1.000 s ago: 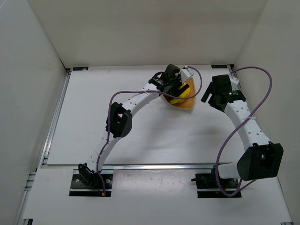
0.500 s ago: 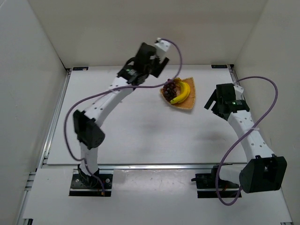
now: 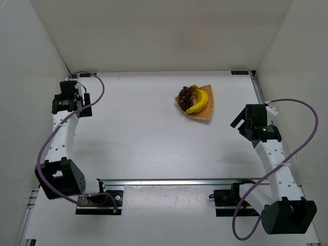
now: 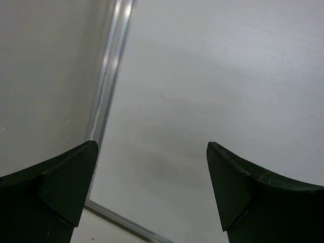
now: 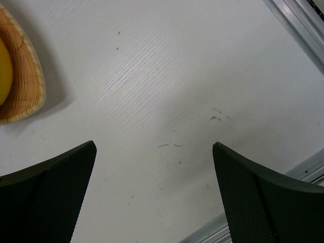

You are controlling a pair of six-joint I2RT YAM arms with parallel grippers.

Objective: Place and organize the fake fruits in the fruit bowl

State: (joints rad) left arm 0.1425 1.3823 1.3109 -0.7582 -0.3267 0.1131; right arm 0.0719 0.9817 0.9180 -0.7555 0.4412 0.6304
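Since both fruits already sit in the fruit bowl point(image 3: 206, 116), slightly right of centre on the table point(image 3: 138, 138), the main risk is the right gripper point(image 5: 154, 152) (nearer one, fingers spread, empty) clipping the rim and tipping it. The left gripper point(image 4: 152, 154) is also spread and empty, well apart. Glossy yellow banana point(image 3: 198, 101) curves along the bowl's right, with dark grapes point(image 3: 186, 95) touching its left.

White table point(image 3: 143, 138) with metal rail point(image 3: 61, 128) along its left edge, white walls point(image 3: 154, 36) around

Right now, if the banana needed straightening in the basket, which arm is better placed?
Right: the right claw, open, sits near the basket; the left claw is off at the table's far-left edge.
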